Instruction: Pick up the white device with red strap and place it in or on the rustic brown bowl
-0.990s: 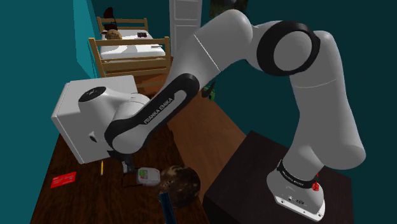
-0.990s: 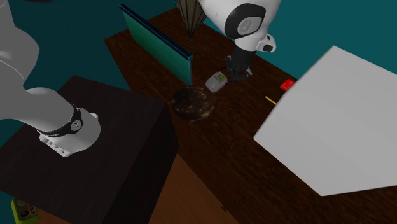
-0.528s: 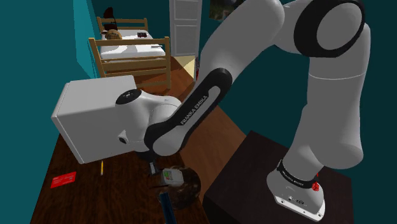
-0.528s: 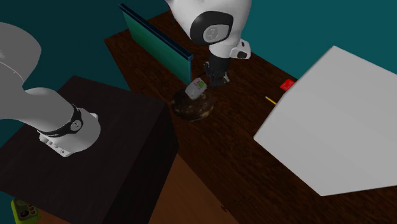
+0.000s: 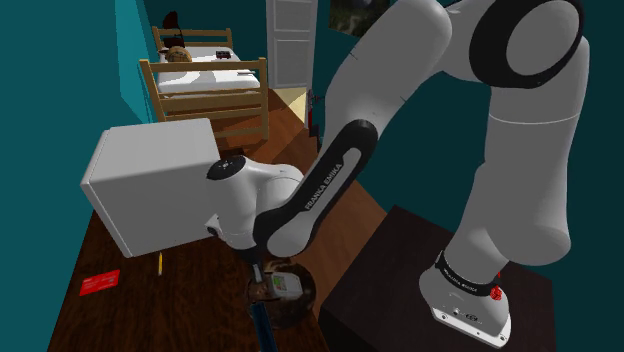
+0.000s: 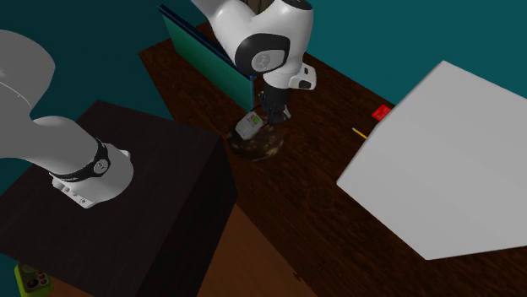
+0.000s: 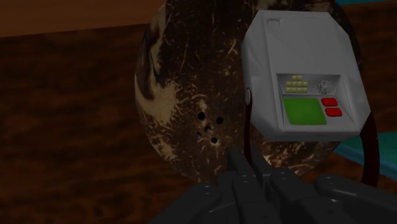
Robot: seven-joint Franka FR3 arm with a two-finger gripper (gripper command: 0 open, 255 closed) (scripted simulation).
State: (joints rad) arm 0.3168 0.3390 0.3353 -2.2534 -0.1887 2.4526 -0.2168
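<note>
Wrist view: white device (image 7: 304, 76) over rim of brown bowl (image 7: 181, 108).

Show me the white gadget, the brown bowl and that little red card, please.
white device (image 7: 299, 48), wrist view, on its casing above the screen
brown bowl (image 7: 184, 108), wrist view, on its mottled surface
red card (image 5: 100, 283), shoulder view, on its middle

The white device (image 7: 305, 73), green-screened, hangs tilted above the mottled brown bowl (image 7: 184, 95).
</note>
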